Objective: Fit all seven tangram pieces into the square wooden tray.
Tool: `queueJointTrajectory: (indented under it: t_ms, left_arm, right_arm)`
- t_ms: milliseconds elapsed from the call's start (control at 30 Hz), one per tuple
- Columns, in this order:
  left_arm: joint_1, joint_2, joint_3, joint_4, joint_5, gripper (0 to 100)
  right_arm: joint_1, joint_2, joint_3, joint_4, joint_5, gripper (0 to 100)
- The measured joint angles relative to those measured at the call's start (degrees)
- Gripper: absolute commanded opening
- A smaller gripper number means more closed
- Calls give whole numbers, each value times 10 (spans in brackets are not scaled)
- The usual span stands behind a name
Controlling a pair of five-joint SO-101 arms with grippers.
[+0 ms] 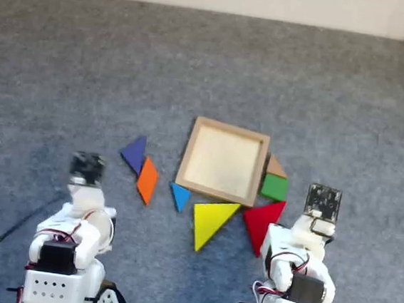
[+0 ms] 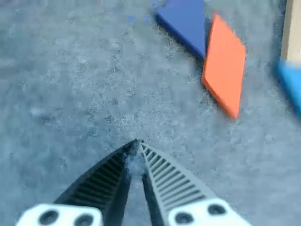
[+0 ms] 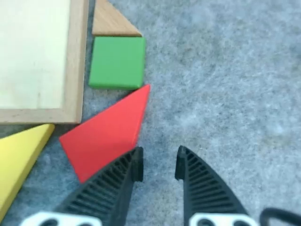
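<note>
Triangle (image 3: 106, 134), red: flat, likely stiff and light; pinch across its thin edges. Right hand (image 3: 159, 155) apart, left hand (image 2: 137, 144) together.

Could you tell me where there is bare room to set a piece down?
Bare: the carpet beyond the tray, left of the dark blue triangle, and inside the tray. Crowded: its near edge, around the yellow triangle and red triangle.
</note>
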Motion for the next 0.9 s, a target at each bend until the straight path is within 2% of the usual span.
queueJointTrajectory:
  t_ms: [900]
  left_arm:
    - [0, 0, 1, 0, -12, 6]
  right_arm:
    - [0, 0, 0, 0, 0, 130]
